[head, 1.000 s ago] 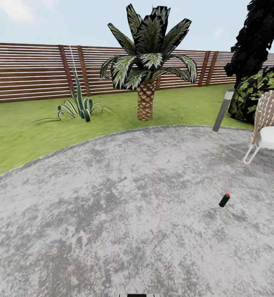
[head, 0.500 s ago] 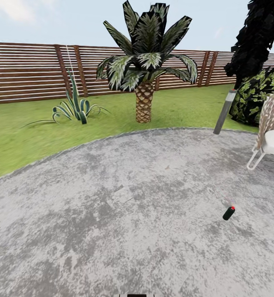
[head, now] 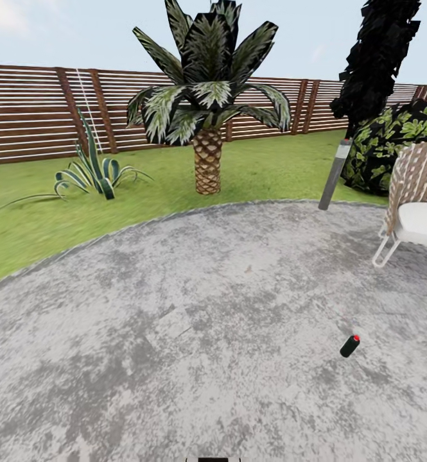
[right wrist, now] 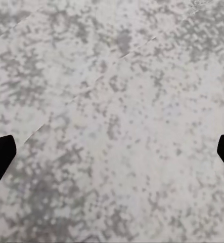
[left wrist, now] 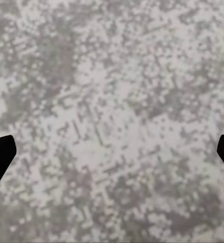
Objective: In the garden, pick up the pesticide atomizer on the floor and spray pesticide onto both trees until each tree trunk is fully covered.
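Pesticide atomizer (head: 349, 346) lying alone on a mottled grey paved patio (head: 174, 346), toward the right of the head view.

It is a small dark canister with a red tip. Beyond the paving, grass (head: 20, 224) holds a short palm (head: 207, 122) before a slatted wooden fence (head: 27, 115); a white chair (head: 415, 205) stands at right. The left gripper (left wrist: 112, 154) and right gripper (right wrist: 112, 154) both hang wide apart over bare paving, holding nothing.
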